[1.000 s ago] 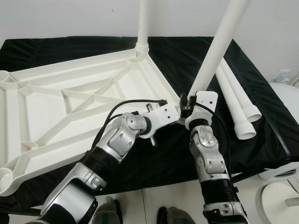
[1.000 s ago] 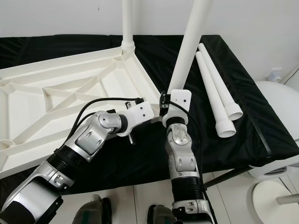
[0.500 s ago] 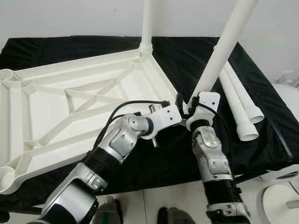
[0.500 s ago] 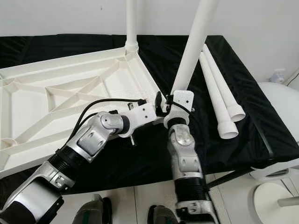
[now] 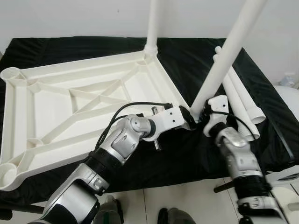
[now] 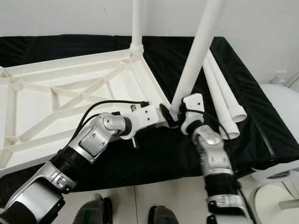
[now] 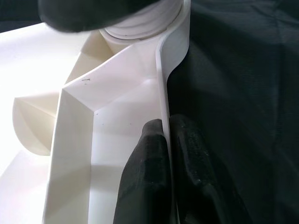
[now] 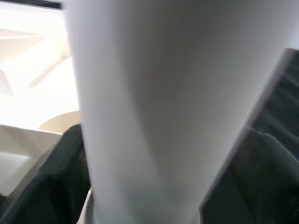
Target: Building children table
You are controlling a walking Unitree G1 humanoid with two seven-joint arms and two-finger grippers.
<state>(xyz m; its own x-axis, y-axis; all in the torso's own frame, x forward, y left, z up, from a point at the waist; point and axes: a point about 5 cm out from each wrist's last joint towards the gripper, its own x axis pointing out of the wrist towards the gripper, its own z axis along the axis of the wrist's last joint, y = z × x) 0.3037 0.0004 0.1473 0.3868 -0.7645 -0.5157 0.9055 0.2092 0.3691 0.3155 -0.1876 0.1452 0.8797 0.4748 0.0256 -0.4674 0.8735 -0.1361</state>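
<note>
Tabletop (image 5: 70, 100) upside down on black cloth (image 5: 196, 60); far corner leg (image 5: 153, 23) already fitted upright. Left gripper (image 7: 163, 154) clamped on near-corner rim. Right gripper (image 5: 202, 114) grasping second leg (image 5: 224, 60), tilted, at corner socket, not judged seated. Two spare legs (image 5: 243, 100) lying right, still unfitted

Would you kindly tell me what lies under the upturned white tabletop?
A black cloth lies under the tabletop, reaching past its edges. The left pincer pinches the tabletop's rim. What the cloth covers cannot be seen.
</note>
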